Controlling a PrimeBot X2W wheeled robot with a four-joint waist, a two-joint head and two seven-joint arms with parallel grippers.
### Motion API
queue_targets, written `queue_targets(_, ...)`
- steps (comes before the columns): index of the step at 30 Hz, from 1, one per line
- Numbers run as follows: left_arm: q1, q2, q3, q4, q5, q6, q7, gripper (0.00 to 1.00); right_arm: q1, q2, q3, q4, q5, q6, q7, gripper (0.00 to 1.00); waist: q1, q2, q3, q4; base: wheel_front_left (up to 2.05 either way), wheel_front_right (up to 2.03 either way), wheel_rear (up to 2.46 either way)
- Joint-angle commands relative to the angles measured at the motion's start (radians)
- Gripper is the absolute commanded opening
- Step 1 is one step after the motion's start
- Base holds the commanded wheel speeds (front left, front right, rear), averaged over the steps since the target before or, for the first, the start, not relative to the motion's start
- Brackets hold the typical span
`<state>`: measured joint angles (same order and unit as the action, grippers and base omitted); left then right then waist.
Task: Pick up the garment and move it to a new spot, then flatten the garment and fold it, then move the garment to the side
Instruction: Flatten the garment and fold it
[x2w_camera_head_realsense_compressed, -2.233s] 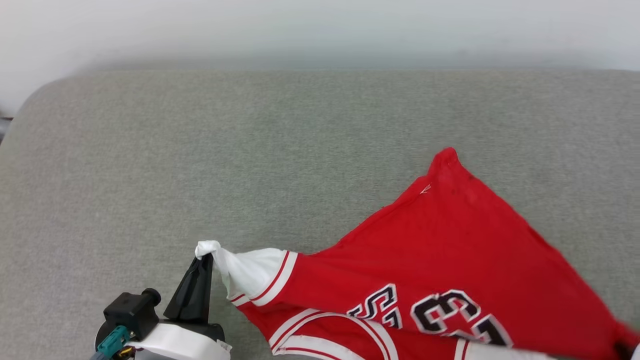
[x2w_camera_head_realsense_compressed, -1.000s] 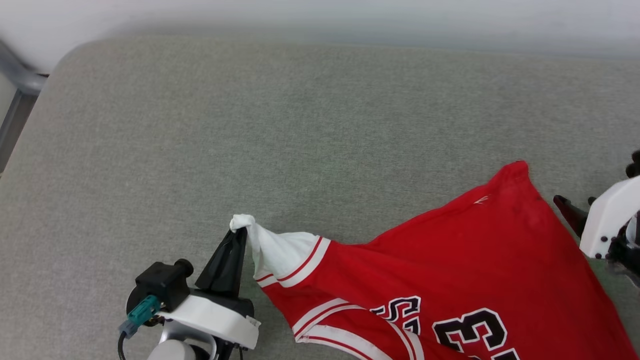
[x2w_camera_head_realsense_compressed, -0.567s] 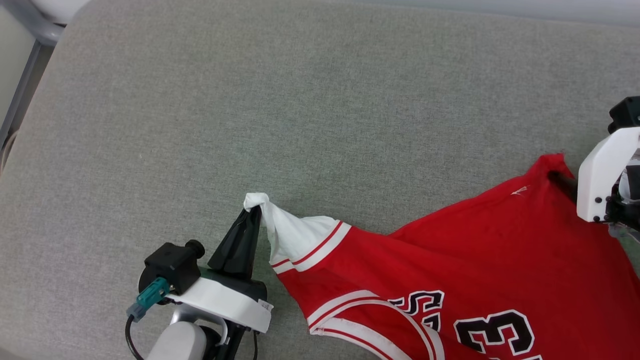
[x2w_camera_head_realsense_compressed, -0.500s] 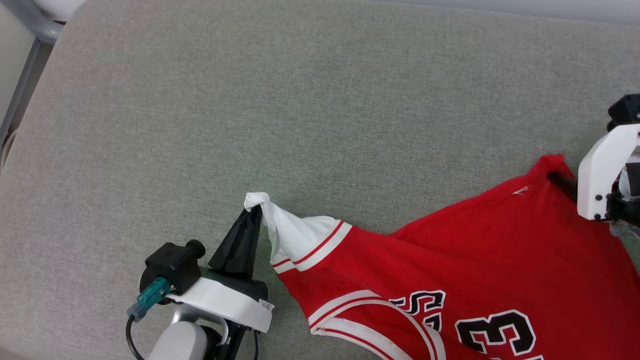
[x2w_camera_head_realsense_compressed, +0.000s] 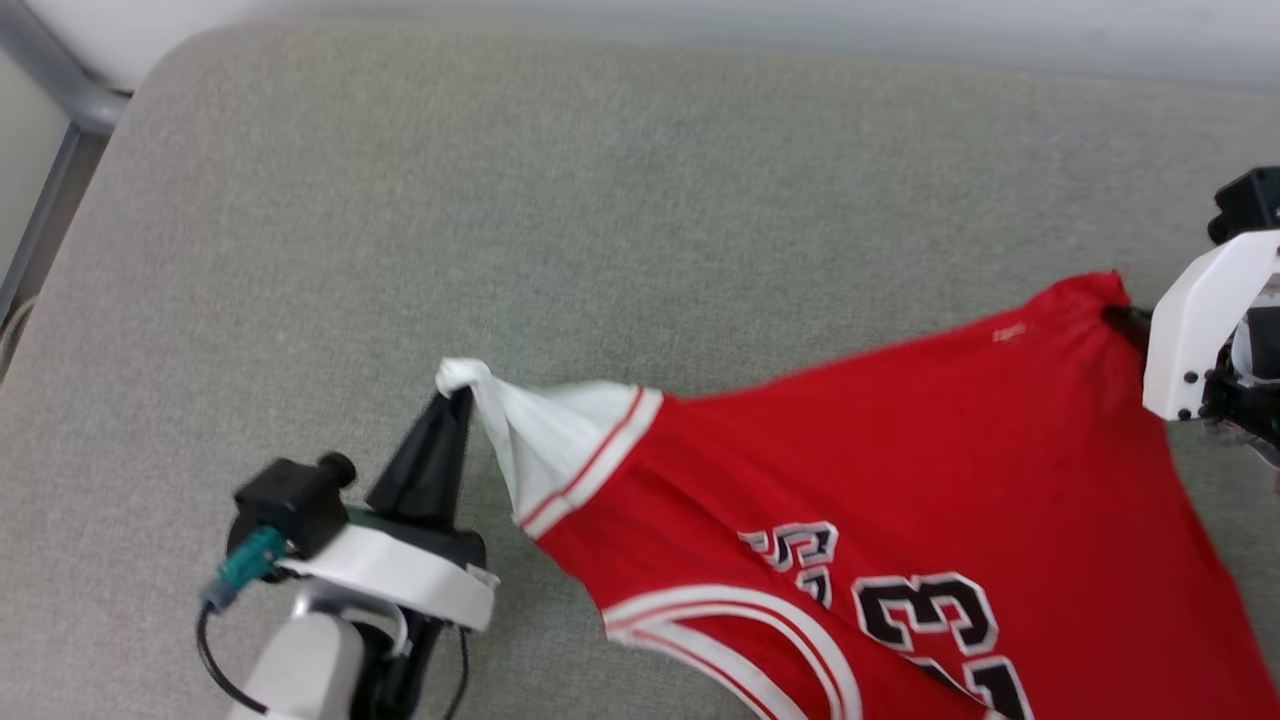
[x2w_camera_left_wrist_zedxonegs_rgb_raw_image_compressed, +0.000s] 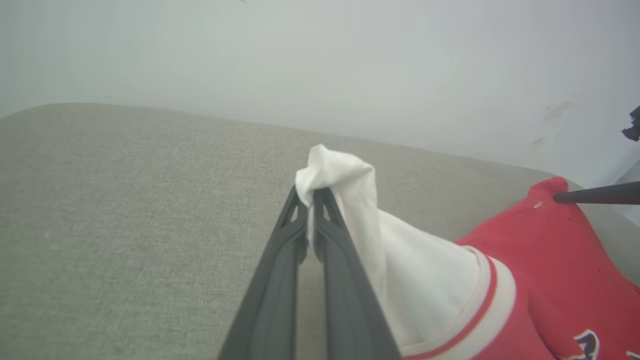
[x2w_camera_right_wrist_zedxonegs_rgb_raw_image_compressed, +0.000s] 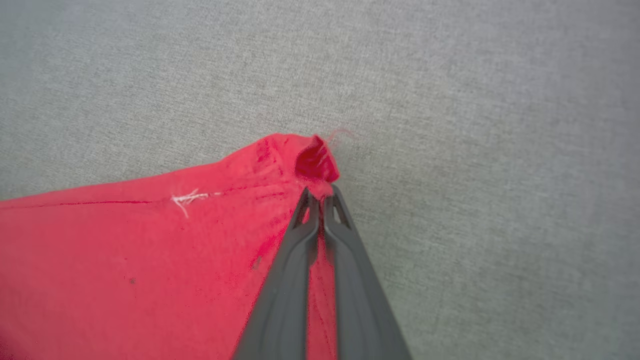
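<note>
Garment (x2w_camera_head_realsense_compressed: 900, 470) is lying across the cushion's (x2w_camera_head_realsense_compressed: 600, 200) near right, being pulled taut for flattening: left fingers (x2w_camera_left_wrist_zedxonegs_rgb_raw_image_compressed: 275, 280) are pinching its white sleeve tip (x2w_camera_left_wrist_zedxonegs_rgb_raw_image_compressed: 340, 175), right fingers (x2w_camera_right_wrist_zedxonegs_rgb_raw_image_compressed: 287, 280) are clamping a red corner (x2w_camera_right_wrist_zedxonegs_rgb_raw_image_compressed: 310, 160).

The right gripper (x2w_camera_right_wrist_zedxonegs_rgb_raw_image_compressed: 320, 197) pinches a bunched corner of the garment (x2w_camera_right_wrist_zedxonegs_rgb_raw_image_compressed: 150, 250), its jaws pressed tight together. The red cloth spreads toward the lower left over a grey woven surface (x2w_camera_right_wrist_zedxonegs_rgb_raw_image_compressed: 450, 100).

The garment (x2w_camera_head_realsense_compressed: 900, 450) reads "S" and "3".
</note>
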<state>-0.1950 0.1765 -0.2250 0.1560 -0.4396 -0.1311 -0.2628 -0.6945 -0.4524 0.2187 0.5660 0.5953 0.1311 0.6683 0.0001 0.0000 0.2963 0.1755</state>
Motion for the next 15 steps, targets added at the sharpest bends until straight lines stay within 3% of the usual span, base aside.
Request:
queue_targets(1, -0.034, 0.018, 0.012, 0.005, -0.005, 0.001, -0.002, 0.00, -0.009, 0.001, -0.008, -0.009, -0.005, -0.001, -0.023, 0.00, -0.0001, 0.0000, -0.048, -0.030, 0.00, 0.00, 0.00)
queue_targets(8, -0.195, 0.107, -0.010, 0.091, -0.033, 0.001, -0.002, 0.00, -0.039, 0.033, -0.048, -0.015, -0.066, -0.001, -0.110, 0.00, -0.0001, 0.0000, -0.119, -0.098, 0.00, 0.00, 0.00)
queue_targets(15, -0.469, 0.199, -0.079, 0.253, -0.102, 0.001, 0.034, 0.00, -0.139, 0.083, -0.113, 0.019, -0.174, -0.001, -0.220, 0.00, -0.0001, 0.0000, -0.128, -0.154, 0.00, 0.00, 0.00)
